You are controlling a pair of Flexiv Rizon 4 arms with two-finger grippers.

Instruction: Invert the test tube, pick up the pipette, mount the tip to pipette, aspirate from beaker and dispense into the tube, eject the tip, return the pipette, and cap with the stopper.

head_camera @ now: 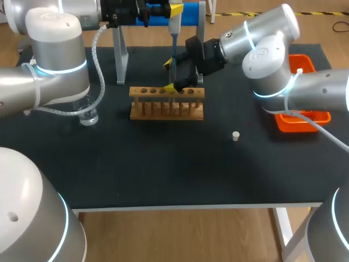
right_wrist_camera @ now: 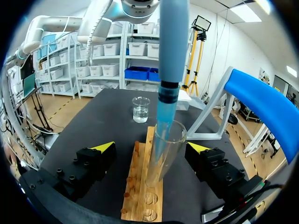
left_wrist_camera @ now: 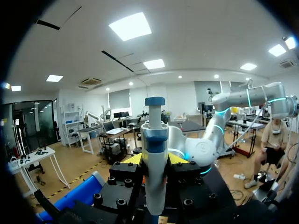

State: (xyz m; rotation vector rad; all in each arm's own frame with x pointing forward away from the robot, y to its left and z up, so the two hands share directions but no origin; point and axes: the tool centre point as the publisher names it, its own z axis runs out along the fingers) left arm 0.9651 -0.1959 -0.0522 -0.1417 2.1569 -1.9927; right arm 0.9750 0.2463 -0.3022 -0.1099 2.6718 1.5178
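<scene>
My left gripper is shut on the grey and blue pipette, which hangs upright over the wooden rack. In the right wrist view the pipette has its blue tip down inside the clear test tube that stands upright in the rack. My right gripper is open; its fingers stand to either side of the tube and do not touch it. The head view shows this gripper just behind the rack. The beaker of clear liquid stands at the left. A small white stopper lies right of the rack.
The pipette stand with its blue top bar rises behind the rack. An orange tray sits at the table's right edge, partly under my right arm. My left arm's elbow hangs over the beaker's side of the table.
</scene>
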